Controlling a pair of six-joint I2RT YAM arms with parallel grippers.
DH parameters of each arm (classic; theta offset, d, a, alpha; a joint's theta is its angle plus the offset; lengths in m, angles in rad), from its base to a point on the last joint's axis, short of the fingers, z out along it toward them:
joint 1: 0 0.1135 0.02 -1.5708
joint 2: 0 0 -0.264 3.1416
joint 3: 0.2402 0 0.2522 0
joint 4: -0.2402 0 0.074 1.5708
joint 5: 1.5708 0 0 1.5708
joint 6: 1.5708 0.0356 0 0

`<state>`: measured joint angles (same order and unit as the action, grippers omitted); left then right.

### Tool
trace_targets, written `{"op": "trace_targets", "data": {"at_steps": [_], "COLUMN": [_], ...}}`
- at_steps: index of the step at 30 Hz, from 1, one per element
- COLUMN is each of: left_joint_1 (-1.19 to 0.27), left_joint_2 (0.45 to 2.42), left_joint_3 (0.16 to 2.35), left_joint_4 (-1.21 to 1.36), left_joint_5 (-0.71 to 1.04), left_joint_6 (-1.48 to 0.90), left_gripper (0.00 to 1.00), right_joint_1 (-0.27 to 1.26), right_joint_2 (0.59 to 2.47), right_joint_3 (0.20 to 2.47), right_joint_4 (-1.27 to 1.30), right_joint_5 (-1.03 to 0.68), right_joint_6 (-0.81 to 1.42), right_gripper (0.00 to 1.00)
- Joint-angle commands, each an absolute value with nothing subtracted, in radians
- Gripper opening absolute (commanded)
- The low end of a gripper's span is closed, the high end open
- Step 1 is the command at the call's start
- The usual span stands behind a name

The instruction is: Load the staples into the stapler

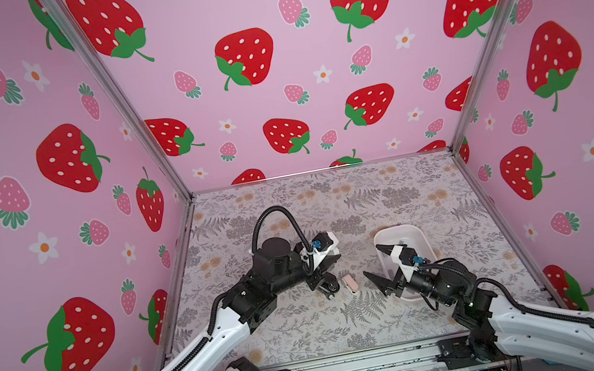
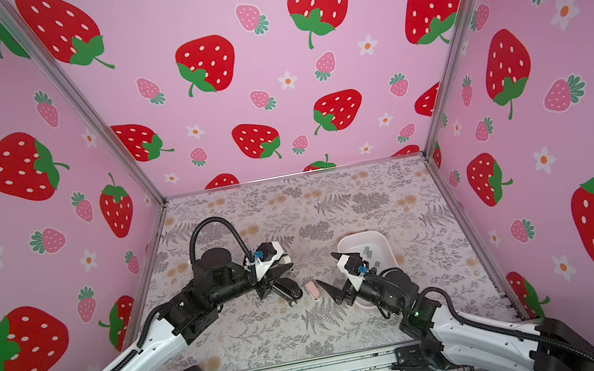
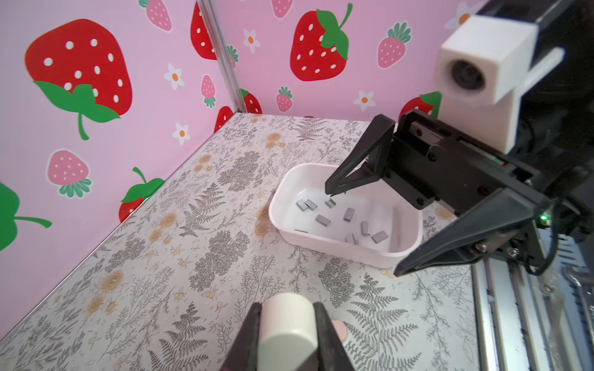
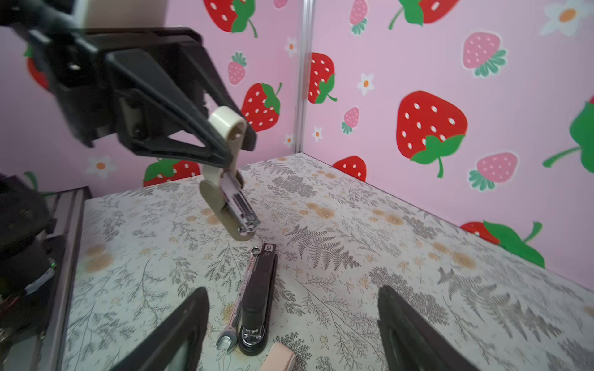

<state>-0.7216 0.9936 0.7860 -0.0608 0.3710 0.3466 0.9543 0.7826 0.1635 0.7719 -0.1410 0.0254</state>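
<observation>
Right wrist view: my left gripper (image 4: 229, 151) clamps small beige stapler (image 4: 226, 192) aloft, opened for loading. My right gripper (image 1: 378, 269) spread wide, empty, beside white tray (image 3: 283, 205) holding staples (image 3: 323, 220); black stapler (image 4: 257, 302) flat on counter (image 4: 385, 257).

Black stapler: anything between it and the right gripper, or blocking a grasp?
Nothing lies between the open right gripper and the long black stapler. But a silver wrench lies tight along one side, a small pink item sits by its near end, and the left gripper holds a beige mini stapler aloft near its far end.
</observation>
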Motion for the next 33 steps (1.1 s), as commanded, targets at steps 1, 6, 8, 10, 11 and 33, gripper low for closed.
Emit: {"op": "trace_targets", "data": {"at_steps": [1,6,8,10,11,33], "left_joint_1": [-0.721,-0.724,-0.734,-0.748,-0.753,-0.804], "left_joint_2": [0.967,0.96,0.956,0.954,0.954,0.935], "left_joint_3": [0.781,0.783,0.782,0.779,0.782,0.781], "left_joint_4": [-0.067,-0.088,-0.099,-0.105,-0.108,-0.128], "left_joint_5": [0.527,0.603,0.639,0.654,0.657,0.678], "left_joint_6": [0.391,0.424,0.448,0.462,0.467,0.521], "left_gripper": [0.0,0.0,0.0,0.0,0.0,0.0], "right_joint_1": [0.954,0.955,0.959,0.963,0.965,1.069], "right_joint_2": [0.784,0.868,0.899,0.936,0.952,1.134], "right_joint_3": [0.174,0.232,0.254,0.271,0.278,0.365], "right_joint_4": [0.813,0.795,0.795,0.804,0.811,0.911], "right_joint_5": [-0.375,-0.461,-0.477,-0.493,-0.506,-0.444], "right_joint_6": [-0.063,-0.053,-0.046,-0.038,-0.03,0.012], "right_gripper": [0.85,0.84,0.84,0.84,0.84,0.45]}}
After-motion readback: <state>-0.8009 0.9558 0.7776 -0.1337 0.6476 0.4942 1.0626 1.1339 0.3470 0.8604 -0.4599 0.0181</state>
